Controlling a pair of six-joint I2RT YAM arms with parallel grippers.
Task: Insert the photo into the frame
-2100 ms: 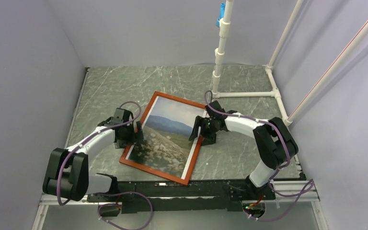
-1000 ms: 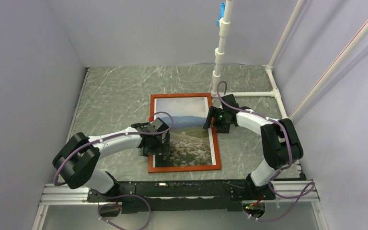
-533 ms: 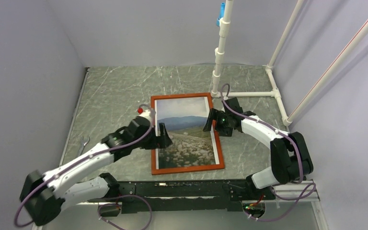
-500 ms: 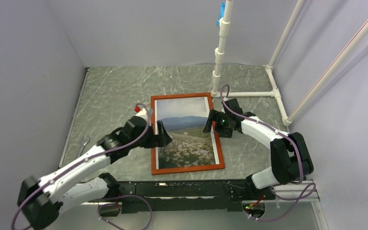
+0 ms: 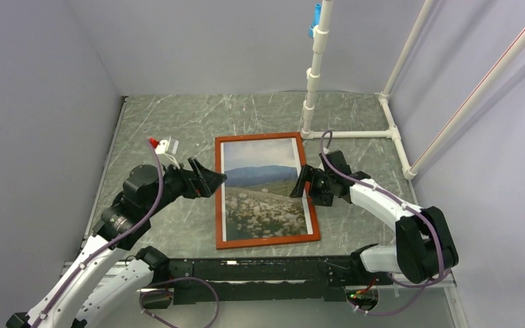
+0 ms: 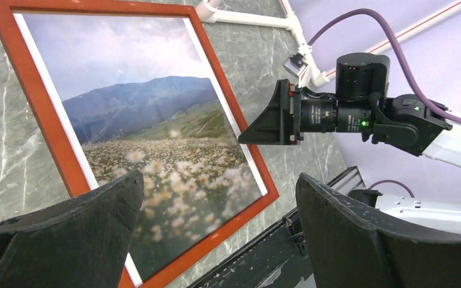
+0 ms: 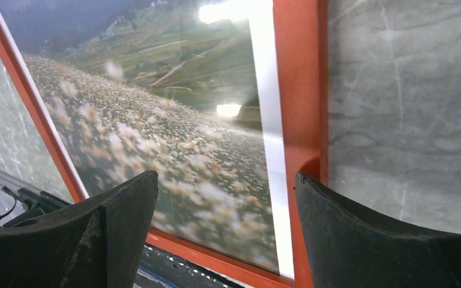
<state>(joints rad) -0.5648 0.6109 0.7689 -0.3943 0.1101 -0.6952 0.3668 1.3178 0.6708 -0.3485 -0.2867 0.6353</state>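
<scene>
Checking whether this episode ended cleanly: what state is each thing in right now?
photo: lying flat inside the frame, picture side up.
frame: flat on the table, held by neither gripper.
left gripper: open, empty, raised to the left of the frame.
right gripper: open, empty, over the frame's right edge.

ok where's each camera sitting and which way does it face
Top external: above and behind, looking down at the table; both arms show.
Left wrist: looks across the photo toward the right gripper; own fingers below.
Right wrist: close above the frame's right edge; own fingers low.
All share the frame.
</scene>
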